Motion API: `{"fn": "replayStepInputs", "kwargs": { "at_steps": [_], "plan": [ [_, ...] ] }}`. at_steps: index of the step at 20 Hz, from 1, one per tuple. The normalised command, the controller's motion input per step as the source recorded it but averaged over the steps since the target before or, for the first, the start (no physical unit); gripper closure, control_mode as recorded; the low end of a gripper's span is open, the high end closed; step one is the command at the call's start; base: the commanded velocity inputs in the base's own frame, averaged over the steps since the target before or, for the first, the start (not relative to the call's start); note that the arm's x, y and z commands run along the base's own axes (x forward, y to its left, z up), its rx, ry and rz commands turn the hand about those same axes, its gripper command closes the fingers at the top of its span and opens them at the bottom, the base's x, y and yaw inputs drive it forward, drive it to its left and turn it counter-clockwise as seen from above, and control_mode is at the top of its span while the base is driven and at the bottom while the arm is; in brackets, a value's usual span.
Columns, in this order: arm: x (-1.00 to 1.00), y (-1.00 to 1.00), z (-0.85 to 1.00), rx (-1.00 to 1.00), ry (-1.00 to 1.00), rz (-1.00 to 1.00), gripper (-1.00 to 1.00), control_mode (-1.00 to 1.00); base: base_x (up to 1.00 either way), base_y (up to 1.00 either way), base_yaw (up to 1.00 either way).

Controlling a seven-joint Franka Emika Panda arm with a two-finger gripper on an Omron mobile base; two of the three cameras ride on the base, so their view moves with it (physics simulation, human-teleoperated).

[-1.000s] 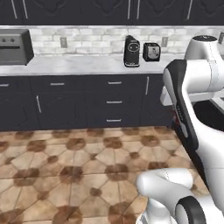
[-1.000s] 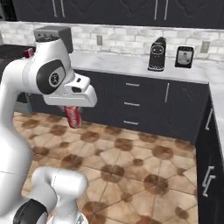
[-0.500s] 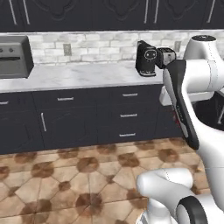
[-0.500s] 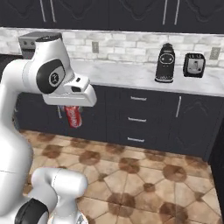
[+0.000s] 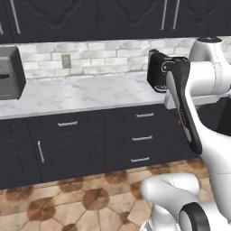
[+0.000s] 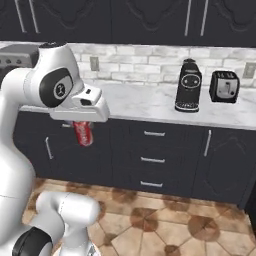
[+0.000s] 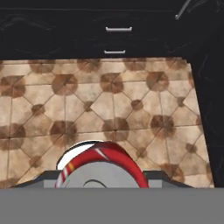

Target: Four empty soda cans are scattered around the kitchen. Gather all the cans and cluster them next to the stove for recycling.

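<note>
The gripper point(image 6: 84, 131) is clamped on a red soda can point(image 6: 83, 133), which hangs upright below the hand, in the air in front of the dark lower cabinets point(image 6: 155, 155) and above the tiled floor point(image 6: 165, 225). The hand view looks down on the can's point(image 7: 99, 168) silver top and red rim with a white stripe; any lettering on it is too blurred to read. The white arm rises from the base, bends at a dark elbow joint and reaches forward at counter height, with the hand level and pointing down. Behind it runs the white marble counter point(image 6: 145, 102) under a pale brick backsplash. On the counter to the right stand a black coffee machine point(image 6: 188, 86) and a dark toaster point(image 6: 224, 86), set apart. A grey boxy appliance point(image 5: 9, 74) stands at the counter's left end.
</note>
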Motion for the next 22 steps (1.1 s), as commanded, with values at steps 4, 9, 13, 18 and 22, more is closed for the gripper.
{"fn": "replayStepInputs", "kwargs": {
  "at_steps": [4, 9, 13, 18, 22],
  "plan": [
    [0.0, 0.0, 0.0, 0.0, 0.0, 0.0, 1.0, 1.0, 0.97, 0.18, -0.05],
    [0.0, 0.0, 0.0, 0.0, 0.0, 0.0, 1.0, 1.0, 0.63, 0.38, -0.03],
    [0.0, 0.0, 0.0, 0.0, 0.0, 0.0, 1.0, 1.0, 0.22, 0.61, 0.0],
    [0.0, 0.0, 0.0, 0.0, 0.0, 0.0, 1.0, 1.0, 0.01, 0.89, 0.0],
    [0.0, 0.0, 0.0, 0.0, 0.0, 0.0, 1.0, 1.0, 0.08, 0.98, 0.0]
  ]
}}
